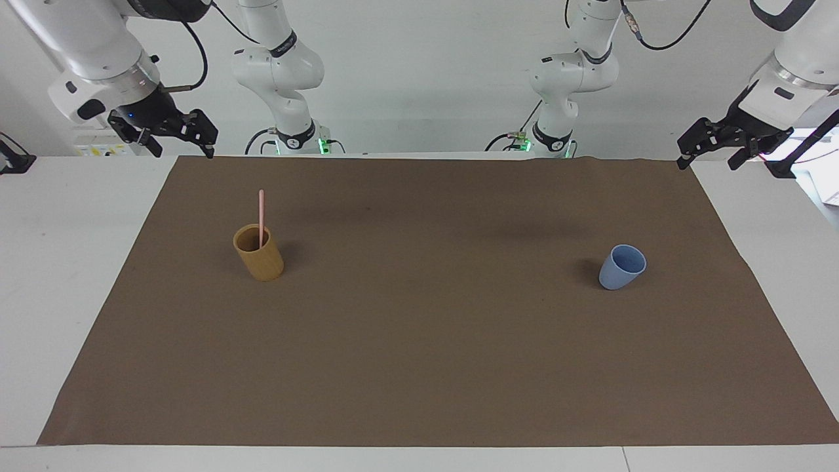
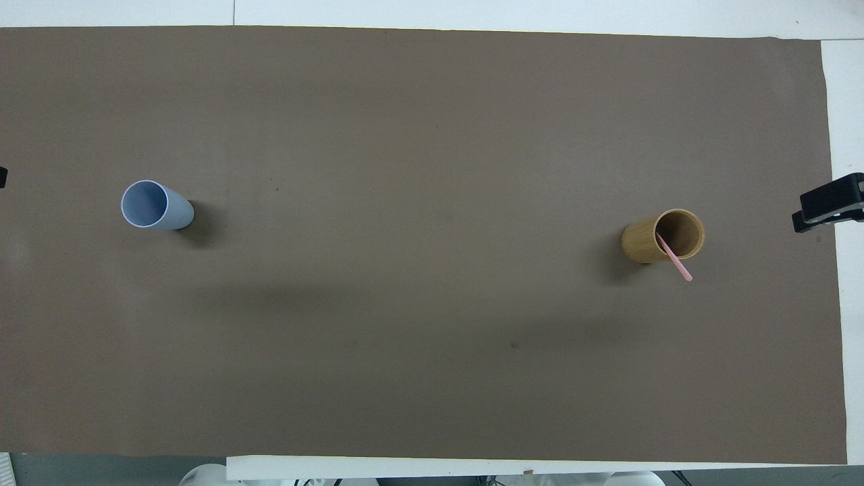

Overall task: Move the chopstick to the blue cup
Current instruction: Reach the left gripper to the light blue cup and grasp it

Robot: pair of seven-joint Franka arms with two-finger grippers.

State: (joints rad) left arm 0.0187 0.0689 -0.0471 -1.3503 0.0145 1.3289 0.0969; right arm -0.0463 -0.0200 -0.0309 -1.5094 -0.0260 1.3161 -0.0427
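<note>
One pale pink chopstick (image 1: 261, 216) stands upright in the tan cylindrical cup (image 1: 262, 261) toward the right arm's end of the table. It leans on the rim in the overhead view (image 2: 676, 262), where the tan cup (image 2: 642, 244) shows too. The light-blue cup (image 1: 619, 270) stands upright and holds nothing, toward the left arm's end; its inside shows in the overhead view (image 2: 152, 206). My right gripper (image 1: 183, 145) hangs open in the air over the middle of the cloth's short side at its end. My left gripper (image 1: 709, 157) hangs open over the middle of the short side at its end. Both arms wait.
A brown cloth (image 1: 426, 341) covers most of the white table (image 1: 59, 275). The two cups stand far apart on it. The right gripper's tips (image 2: 829, 202) and a bit of the left gripper show at the overhead view's edges.
</note>
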